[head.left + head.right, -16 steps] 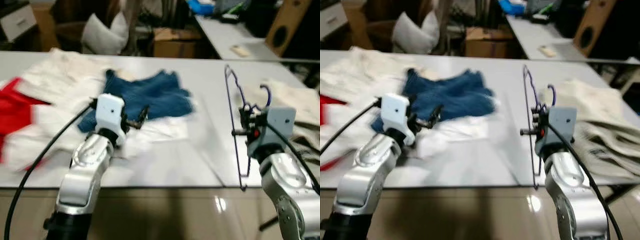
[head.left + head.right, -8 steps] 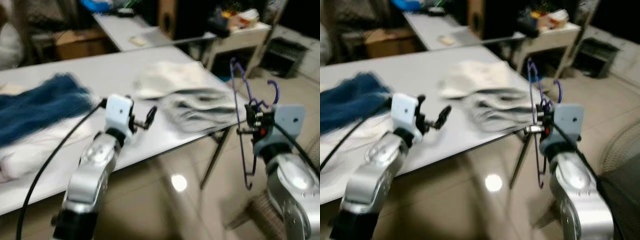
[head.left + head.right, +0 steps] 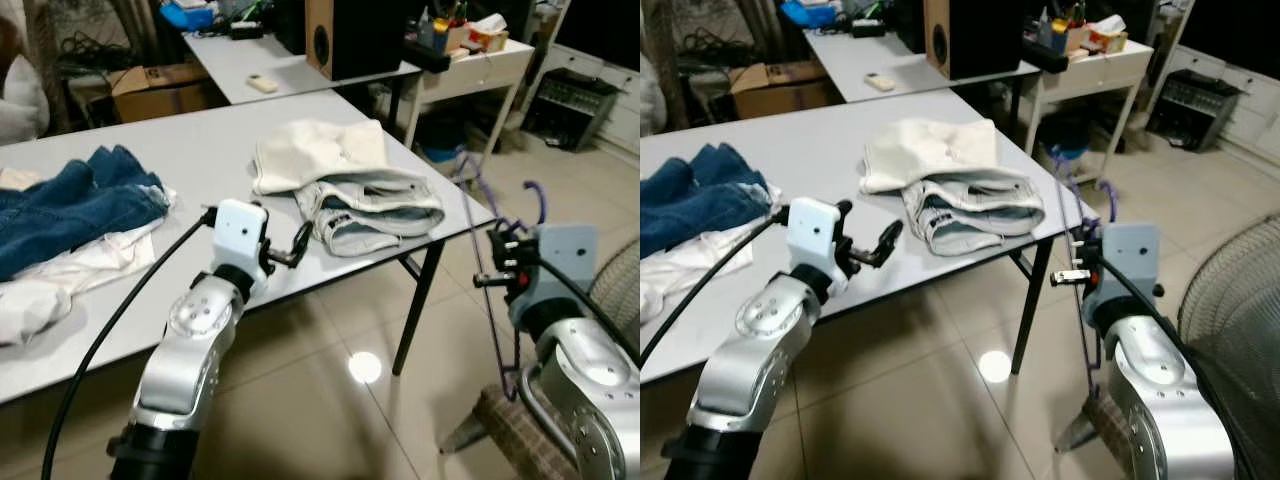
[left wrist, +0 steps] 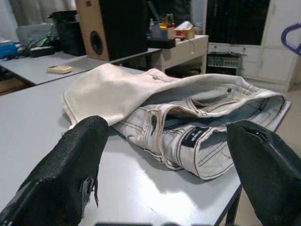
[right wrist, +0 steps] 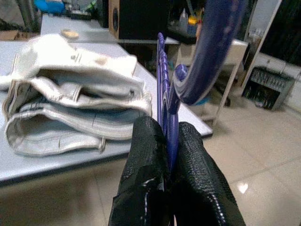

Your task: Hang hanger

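Observation:
A purple wire hanger [image 3: 489,300] is held on its side beyond the table's right corner, its hook [image 3: 536,196] to the right. My right gripper [image 3: 500,262] is shut on the hanger's neck; in the right wrist view the two black fingers [image 5: 146,155] pinch the purple wire [image 5: 164,70]. My left gripper [image 3: 291,245] is open and holds nothing, hovering over the grey table [image 3: 200,150] just short of a folded pair of pale jeans [image 3: 370,205]. In the left wrist view those jeans [image 4: 207,122] lie between the spread fingers [image 4: 70,165].
A cream cloth [image 3: 315,150] lies on the pale jeans. Blue jeans [image 3: 70,205] and a white garment [image 3: 60,285] lie at the table's left. A speaker [image 3: 350,35] and side table [image 3: 480,60] stand behind; a fan [image 3: 1240,300] is at right. Tiled floor [image 3: 330,400] lies ahead.
The whole view has swung right: the table slid to the left and open floor, a side table and a fan came in. Right gripper still grips the hanger; left stays open.

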`<state>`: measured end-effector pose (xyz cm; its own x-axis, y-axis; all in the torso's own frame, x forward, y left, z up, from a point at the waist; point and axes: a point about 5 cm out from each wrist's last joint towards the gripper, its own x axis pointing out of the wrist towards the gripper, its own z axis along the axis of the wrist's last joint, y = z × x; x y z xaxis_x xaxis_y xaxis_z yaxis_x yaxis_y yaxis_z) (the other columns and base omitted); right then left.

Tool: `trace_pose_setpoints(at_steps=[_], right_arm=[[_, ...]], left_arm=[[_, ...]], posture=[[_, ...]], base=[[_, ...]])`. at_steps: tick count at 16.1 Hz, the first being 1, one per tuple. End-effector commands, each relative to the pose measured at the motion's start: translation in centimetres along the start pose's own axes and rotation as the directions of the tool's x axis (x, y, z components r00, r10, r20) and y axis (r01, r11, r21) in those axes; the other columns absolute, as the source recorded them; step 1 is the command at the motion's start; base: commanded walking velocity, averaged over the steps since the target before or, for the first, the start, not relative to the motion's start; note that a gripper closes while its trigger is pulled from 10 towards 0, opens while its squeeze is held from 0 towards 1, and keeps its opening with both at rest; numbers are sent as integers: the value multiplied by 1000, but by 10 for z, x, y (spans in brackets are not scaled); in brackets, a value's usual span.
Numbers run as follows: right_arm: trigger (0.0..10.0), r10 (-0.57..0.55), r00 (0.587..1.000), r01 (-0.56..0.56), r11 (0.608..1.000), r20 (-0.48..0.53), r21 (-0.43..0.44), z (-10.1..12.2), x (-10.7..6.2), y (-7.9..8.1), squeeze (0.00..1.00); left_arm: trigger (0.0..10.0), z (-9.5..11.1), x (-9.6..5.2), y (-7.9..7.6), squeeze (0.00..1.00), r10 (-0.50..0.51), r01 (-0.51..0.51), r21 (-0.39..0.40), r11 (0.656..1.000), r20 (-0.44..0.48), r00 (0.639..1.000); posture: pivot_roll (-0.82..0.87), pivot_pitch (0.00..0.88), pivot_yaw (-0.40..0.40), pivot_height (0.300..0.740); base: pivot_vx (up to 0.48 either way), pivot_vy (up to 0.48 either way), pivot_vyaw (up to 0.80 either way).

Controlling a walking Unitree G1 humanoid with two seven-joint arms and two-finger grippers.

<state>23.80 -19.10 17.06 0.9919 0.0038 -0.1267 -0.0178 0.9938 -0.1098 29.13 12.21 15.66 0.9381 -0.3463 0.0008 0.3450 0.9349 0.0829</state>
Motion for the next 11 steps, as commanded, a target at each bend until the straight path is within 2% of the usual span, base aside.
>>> trace_pose_setpoints(at_steps=[1,5,7,10,11], right_arm=[[10000,1,1000,-1,1000,-25,-8,-4,0,-4,0],[10000,27,1000,-27,1000,-16,-3,-4,2,1,0],[10000,27,1000,-27,998,4,-56,-2,0,-1,0],[10000,59,998,-58,987,7,-148,-3,-2,2,0],[10000,72,997,-71,987,5,-143,-3,-3,3,0]], left_arm=[[10000,-2,-1,-1,102,0,0,5,1000,1,1000],[10000,-6,-5,0,122,4,-4,-3,1000,-5,1000],[10000,-9,-4,4,125,48,-48,-33,998,-6,999],[10000,-11,-5,6,137,77,-77,-59,995,-4,997],[10000,-12,-5,6,137,79,-79,-55,995,-6,997]], posture=[[-210,0,-4,740],[-215,0,-7,740],[-223,0,-9,740],[-241,0,-20,740],[-241,0,-20,740]], base=[[0,0,-775],[0,0,-780],[0,0,-781],[186,0,0],[330,0,0]])
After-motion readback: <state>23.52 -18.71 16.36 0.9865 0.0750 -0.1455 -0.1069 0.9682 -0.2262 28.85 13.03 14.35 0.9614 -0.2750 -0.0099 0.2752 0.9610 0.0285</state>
